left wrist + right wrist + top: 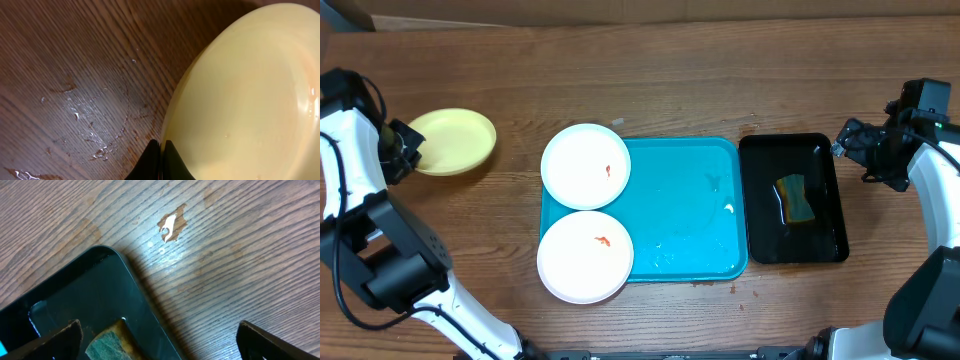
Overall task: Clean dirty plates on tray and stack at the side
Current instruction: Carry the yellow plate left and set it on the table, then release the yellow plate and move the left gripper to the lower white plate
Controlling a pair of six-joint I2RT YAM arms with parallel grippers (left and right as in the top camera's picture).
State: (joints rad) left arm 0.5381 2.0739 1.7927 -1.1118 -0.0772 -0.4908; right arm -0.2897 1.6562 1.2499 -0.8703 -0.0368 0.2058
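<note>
Left claw (161, 160) clamps the rim of the pale yellow-green round plate (240, 100), holding it at the wooden surface (670, 80) left of the turquoise rectangular plastic tray (690, 230), likely its stacking spot. Right claw (160, 336) gapes over the narrow black tray (100, 290), presumably for its green sponge (107, 342).

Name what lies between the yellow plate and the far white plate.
Nothing but bare table separates the yellow plate from the far white plate, as the overhead view shows.
</note>
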